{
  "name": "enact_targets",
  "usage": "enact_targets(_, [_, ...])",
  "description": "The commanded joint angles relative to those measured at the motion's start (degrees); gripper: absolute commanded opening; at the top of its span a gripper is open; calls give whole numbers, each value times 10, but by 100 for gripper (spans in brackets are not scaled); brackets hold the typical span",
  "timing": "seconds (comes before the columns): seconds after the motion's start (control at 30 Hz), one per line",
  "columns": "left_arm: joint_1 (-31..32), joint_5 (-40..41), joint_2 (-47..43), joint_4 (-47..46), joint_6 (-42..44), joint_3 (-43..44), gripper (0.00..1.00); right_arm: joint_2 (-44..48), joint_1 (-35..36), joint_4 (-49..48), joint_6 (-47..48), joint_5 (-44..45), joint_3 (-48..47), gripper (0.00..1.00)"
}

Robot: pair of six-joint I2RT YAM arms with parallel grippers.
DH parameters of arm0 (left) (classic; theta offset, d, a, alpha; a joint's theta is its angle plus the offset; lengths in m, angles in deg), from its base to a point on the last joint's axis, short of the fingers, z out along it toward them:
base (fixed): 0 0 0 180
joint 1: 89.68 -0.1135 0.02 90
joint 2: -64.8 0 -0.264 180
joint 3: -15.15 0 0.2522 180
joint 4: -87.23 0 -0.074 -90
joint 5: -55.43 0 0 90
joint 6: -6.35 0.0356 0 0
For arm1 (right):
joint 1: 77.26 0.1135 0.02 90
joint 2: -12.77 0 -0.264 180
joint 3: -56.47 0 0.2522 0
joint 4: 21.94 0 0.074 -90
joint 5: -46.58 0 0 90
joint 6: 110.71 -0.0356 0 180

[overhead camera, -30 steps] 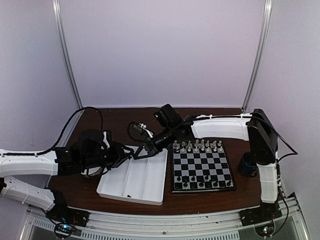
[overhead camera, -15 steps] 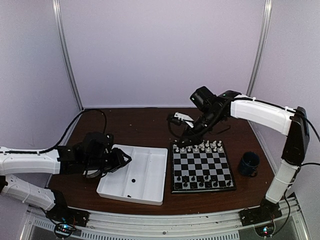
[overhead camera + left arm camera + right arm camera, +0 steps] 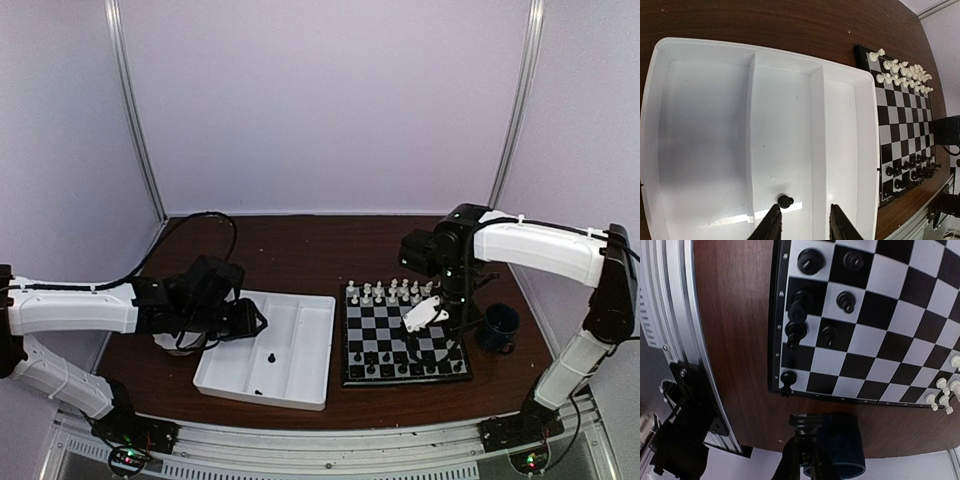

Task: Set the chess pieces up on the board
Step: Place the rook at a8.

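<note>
Right gripper pinches a tiny black plastic chessman above the small black-and-white checked chessboard's right side. Set down off-centre, it could topple the crowded black neighbours. Left gripper hangs slightly parted over a lone black pawn in the white divided plastic tray.

On the table, the tray lies just left of the board, with one chess piece in its middle compartment and a mug right of the board.

- White tray, 3 compartments, on L half of table.
- Dark blue mug, upright, R side, well apart from tray.
- Brown wood table.
- Metal rail along near edge.
- Pale purple wall at back.
</note>
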Motion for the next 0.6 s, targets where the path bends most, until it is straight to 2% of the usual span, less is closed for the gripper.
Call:
enact_targets(0.0, [-2,5,1,8,19,15,34,-8,33,57,16,125,37,7])
enact_targets(0.27, [-2,13,-18,21,11,4,34,-48,64,24,-12,142,65,8])
enact_targets(0.57, [-2,8,-18,22,0,-4,34,-52,78,-15,-16,131,91,8])
